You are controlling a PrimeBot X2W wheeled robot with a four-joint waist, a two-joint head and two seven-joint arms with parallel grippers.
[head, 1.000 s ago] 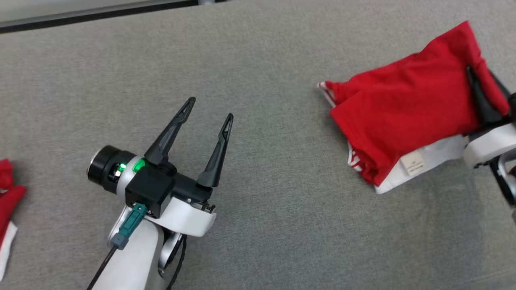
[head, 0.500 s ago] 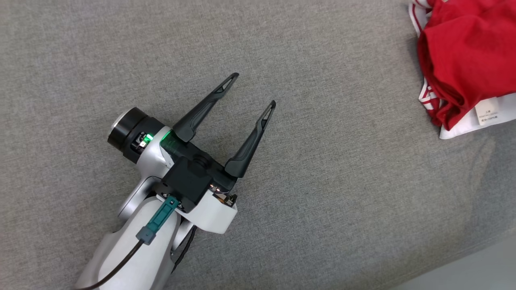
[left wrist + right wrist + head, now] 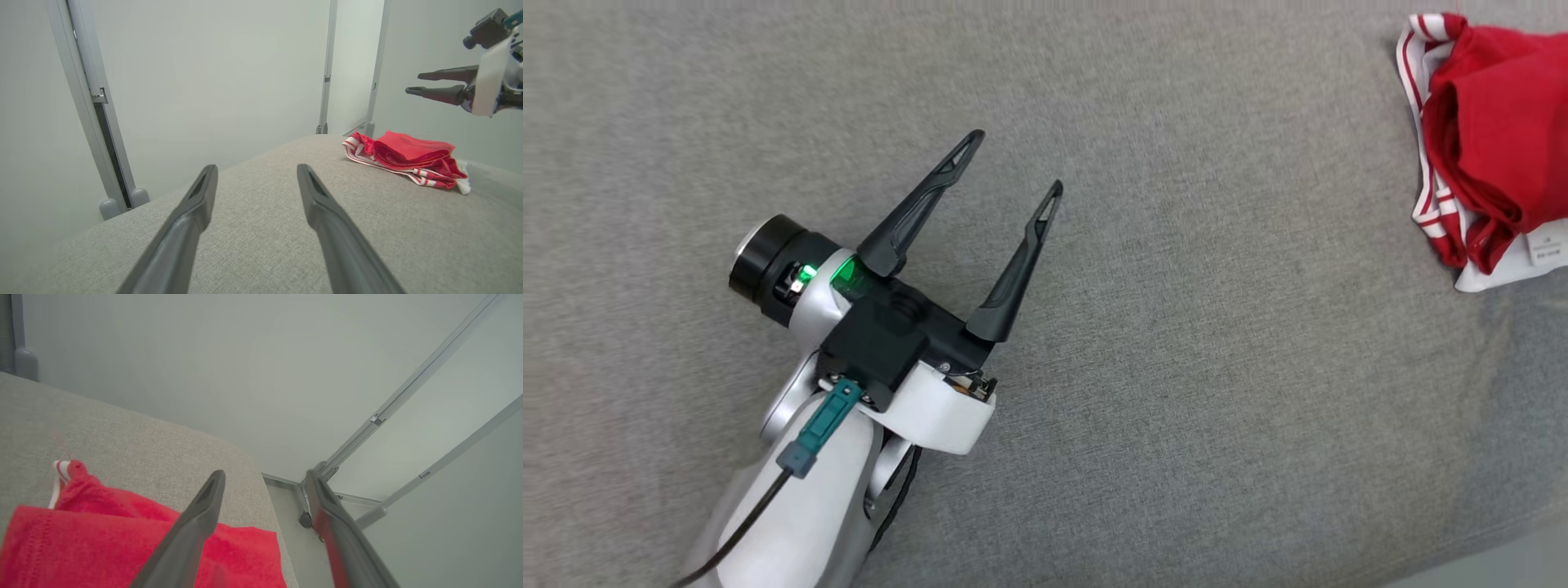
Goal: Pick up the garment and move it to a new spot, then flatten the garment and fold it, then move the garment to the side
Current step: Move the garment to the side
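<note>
Shows the garment (image 3: 1486, 122) as a compact red bundle, lying on the grey pad (image 3: 1176, 367) at the pad's right edge, toward its far right corner, and partly cut off by the frame of the head view. Sets the left gripper (image 3: 1017, 161) over the middle of the pad, well apart from the bundle, fingers spread wide and holding nothing, tips aimed across the pad toward that same corner. In the left wrist view, presents the garment (image 3: 408, 153) ahead and to the right of the left gripper (image 3: 256, 167), long axis running across the pad toward its right edge, striped hem (image 3: 355, 147) toward the pad's middle and white end (image 3: 462, 187) toward the pad's near end. Sets the right gripper (image 3: 413, 83) in the air above the pad's right corner, clear of the cloth, tips pointing out over the pad's edge. In the right wrist view, confirms the right gripper (image 3: 265, 473) unclenched and empty, fingers well parted, with the garment (image 3: 102, 547) below them at the pad's very edge. Leaves the right arm by far the nearer to the bundle. Suggests, as a judgement, folding done and the shift to the side at or near its end; for any further nudge along the pad's edge, favours the right arm coming straight down onto the fold.
</note>
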